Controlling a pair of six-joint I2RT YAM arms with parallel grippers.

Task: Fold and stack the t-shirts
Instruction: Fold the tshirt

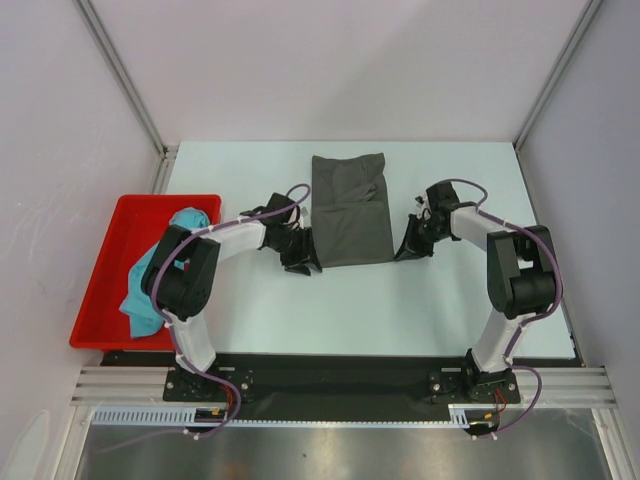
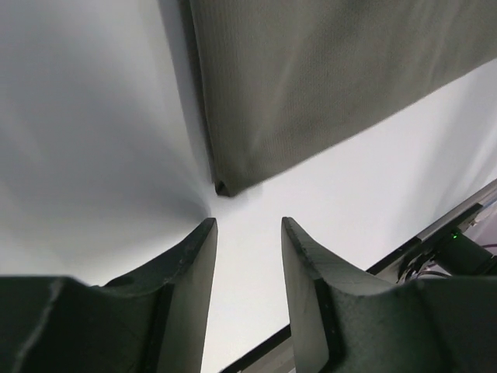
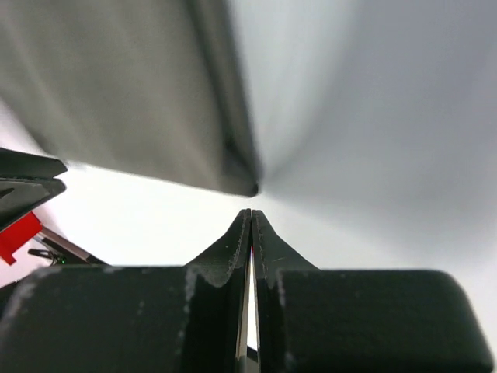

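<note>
The dark grey t-shirt (image 1: 350,209) lies folded into a narrow rectangle at the middle of the table. My left gripper (image 1: 303,262) sits at its near left corner, open and empty; the left wrist view shows that corner (image 2: 225,186) just beyond the fingertips (image 2: 208,233). My right gripper (image 1: 409,250) sits at the near right corner, shut and empty; the right wrist view shows the corner (image 3: 247,185) just ahead of the closed tips. The teal t-shirt (image 1: 165,265) lies crumpled in the red tray, partly under the left arm.
The red plastic tray (image 1: 115,250) stands at the table's left edge. Metal frame posts rise at the back corners. The black base rail (image 1: 340,375) runs along the near edge.
</note>
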